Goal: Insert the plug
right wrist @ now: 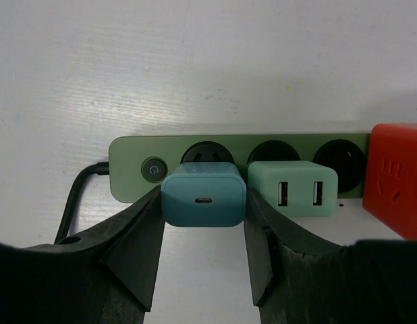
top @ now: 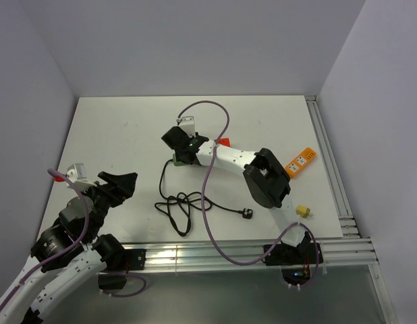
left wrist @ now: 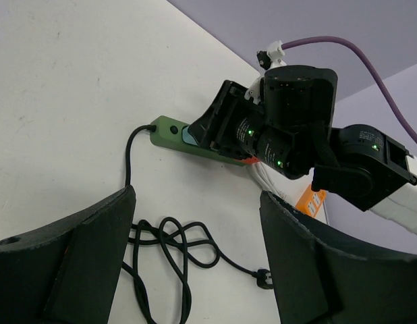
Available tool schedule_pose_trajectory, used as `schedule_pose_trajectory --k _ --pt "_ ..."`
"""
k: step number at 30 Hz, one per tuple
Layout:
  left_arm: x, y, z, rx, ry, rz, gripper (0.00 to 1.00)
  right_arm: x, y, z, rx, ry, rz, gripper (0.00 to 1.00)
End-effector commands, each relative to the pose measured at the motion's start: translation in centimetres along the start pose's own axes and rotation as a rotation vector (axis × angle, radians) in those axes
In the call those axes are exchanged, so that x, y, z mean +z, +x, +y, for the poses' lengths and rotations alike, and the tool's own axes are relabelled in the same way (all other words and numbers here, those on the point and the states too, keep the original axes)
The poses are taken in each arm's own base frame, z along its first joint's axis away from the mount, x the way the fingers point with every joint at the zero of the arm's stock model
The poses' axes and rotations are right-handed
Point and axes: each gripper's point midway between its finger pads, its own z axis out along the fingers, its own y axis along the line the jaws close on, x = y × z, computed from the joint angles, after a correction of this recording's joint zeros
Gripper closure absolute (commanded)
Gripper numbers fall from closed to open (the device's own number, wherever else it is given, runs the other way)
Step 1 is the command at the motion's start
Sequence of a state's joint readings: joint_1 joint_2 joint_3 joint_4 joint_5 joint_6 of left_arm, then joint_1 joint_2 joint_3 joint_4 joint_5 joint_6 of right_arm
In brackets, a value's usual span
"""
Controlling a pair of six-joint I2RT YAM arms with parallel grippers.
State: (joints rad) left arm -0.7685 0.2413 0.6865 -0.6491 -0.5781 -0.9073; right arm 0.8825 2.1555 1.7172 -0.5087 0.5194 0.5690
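Our right jaws grip the blue plug (right wrist: 204, 194) by its flat sides at the first socket (right wrist: 207, 149) of the strip (right wrist: 127, 155); whether seated, we cannot tell. We judge it light, rigid, slick: hold squarely. Our left jaws hang open, empty.

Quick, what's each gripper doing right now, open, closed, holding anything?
Left gripper: open, holding nothing.
Right gripper: closed on the blue charger at the green power strip.
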Motion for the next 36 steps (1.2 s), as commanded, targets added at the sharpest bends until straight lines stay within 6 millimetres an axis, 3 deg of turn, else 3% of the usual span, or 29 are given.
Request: schedule_pose_trajectory --k 1,7,10,14,21,22,25,28,32,36 --pt "-0.2 -0.4 -0.7 -0.016 0.025 -0.001 0.21 3.2 7.6 -5.0 -0.110 0.169 0.204 1.00" --pt "-0.5 -0.7 -0.8 -0.028 0.034 -0.010 0.21 3.4 8.7 -4.7 -0.056 0.106 0.268 1.00" --pt "-0.4 -0.6 -0.7 -0.032 0.033 -0.010 0.21 3.4 12.6 -4.1 -0.049 0.056 0.346 1.00" --pt "-0.4 -0.2 -0.8 -0.032 0.036 0.010 0.21 4.5 16.2 -3.9 -0.022 0.009 0.428 1.00" --pt "-0.9 -0.8 -0.7 -0.042 0.029 0.000 0.21 6.1 16.7 -3.9 -0.006 0.000 0.425 1.00" --pt "-0.9 -0.8 -0.7 -0.049 0.030 -0.001 0.21 5.8 17.7 -4.4 -0.010 0.006 0.441 1.00" --pt "-0.9 -0.6 -0.8 -0.061 0.035 0.005 0.21 5.3 18.3 -5.3 -0.021 0.031 0.450 1.00" --pt "-0.8 -0.2 -1.0 -0.068 0.046 0.022 0.22 4.6 17.9 -5.8 -0.034 0.048 0.424 1.00" --pt "-0.6 0.2 -1.1 -0.073 0.048 0.037 0.23 3.7 17.8 -6.0 -0.025 0.035 0.419 1.00" --pt "-0.6 0.3 -1.2 -0.080 0.046 0.042 0.23 3.8 19.3 -5.9 -0.019 0.025 0.433 1.00"
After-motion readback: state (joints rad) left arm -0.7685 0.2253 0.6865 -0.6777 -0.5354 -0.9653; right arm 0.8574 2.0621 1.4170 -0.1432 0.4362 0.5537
